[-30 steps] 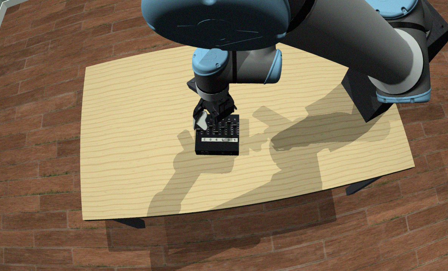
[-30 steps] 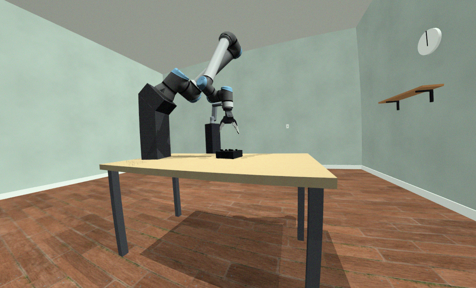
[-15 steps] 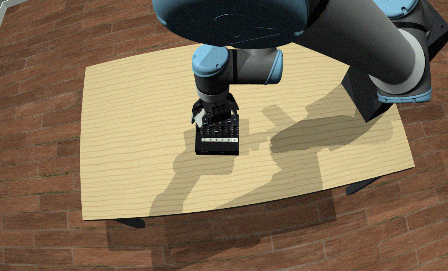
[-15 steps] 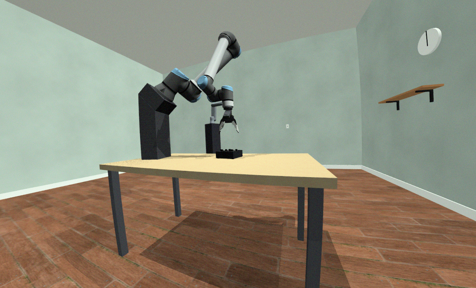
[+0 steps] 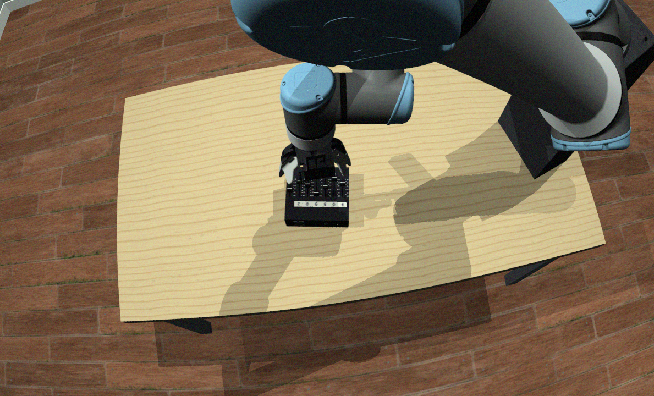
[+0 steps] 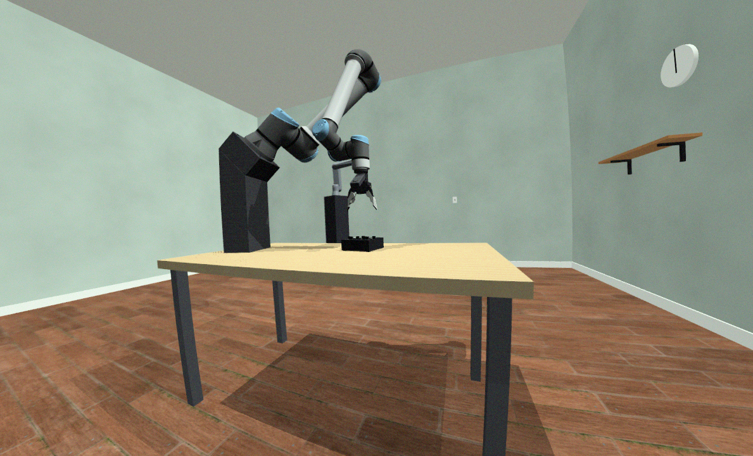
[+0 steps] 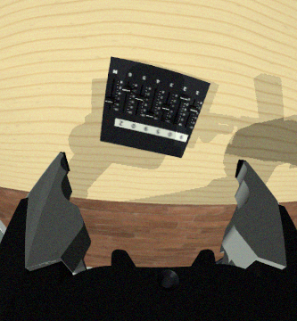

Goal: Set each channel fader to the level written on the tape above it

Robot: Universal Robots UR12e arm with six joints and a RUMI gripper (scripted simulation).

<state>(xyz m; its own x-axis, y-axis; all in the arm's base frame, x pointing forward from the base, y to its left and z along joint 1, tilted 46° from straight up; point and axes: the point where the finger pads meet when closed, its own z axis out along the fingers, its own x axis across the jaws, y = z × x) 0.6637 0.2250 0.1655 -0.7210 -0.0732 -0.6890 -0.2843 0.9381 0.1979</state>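
Above a pale wood surface (image 5: pixel 186 236) (image 6: pixel 344 272) (image 7: pixel 41 58), a fully open gripper (image 5: pixel 314 169) (image 6: pixel 363 208) (image 7: pixel 153 157) hovers, grasping nothing, apart from the black lighting desk (image 5: pixel 317 215) (image 6: pixel 361 244) (image 7: pixel 141 142) at top-view centre. Upside down in the wrist view, its white tape (image 5: pixel 320 203) (image 7: pixel 151 129) reads 9, 0, 5, 9, 0, 2. Only the exterior view shows a wall clock (image 6: pixel 679 65), upper right.

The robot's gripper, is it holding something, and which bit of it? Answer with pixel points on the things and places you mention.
Nothing is held: the gripper (image 5: pixel 314 172) (image 6: pixel 363 208) (image 7: pixel 153 157) is open above the lighting desk (image 5: pixel 317 215) (image 6: pixel 361 244) (image 7: pixel 141 144).
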